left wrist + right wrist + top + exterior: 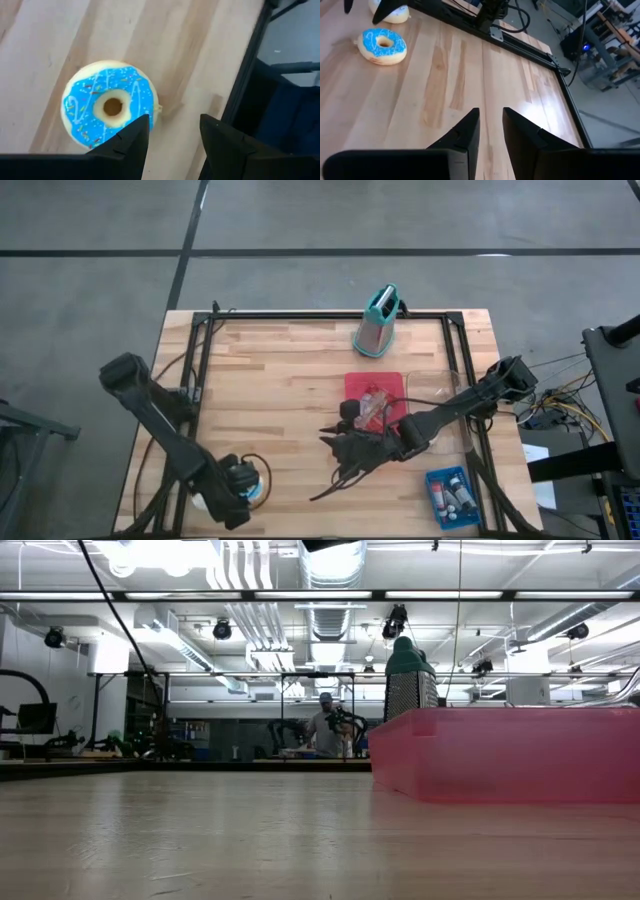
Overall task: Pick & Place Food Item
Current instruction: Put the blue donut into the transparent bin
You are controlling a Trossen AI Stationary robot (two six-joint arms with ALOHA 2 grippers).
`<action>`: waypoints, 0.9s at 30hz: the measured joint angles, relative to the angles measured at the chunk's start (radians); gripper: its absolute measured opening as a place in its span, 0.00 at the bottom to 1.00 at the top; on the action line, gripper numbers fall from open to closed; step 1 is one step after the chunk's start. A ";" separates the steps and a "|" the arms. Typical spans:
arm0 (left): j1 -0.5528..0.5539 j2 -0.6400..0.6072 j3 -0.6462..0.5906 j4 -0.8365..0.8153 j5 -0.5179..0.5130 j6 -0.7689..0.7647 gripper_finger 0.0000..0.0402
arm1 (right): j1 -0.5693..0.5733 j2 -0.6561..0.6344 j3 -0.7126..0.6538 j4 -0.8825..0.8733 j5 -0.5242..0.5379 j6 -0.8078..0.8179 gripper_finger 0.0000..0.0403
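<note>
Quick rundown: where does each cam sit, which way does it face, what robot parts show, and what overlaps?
High: overhead, straight down; both arms, red tray, grater.
Low: table height, level toward the room; tray wall, grater, no arms.
Left wrist: looks down past the open left gripper at the blue donut.
Right wrist: looks across the table past the right gripper.
Shared: both wrist views show that donut.

high view looks straight down on the whole table. low view sits at tabletop height, close to the red tray, facing the room. left wrist cam is close above the blue donut; right wrist cam sees it farther off.
</note>
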 joint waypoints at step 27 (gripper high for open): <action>0.001 0.165 0.013 -0.013 0.007 0.116 0.45 | 0.000 0.000 -0.060 0.002 -0.003 0.034 0.17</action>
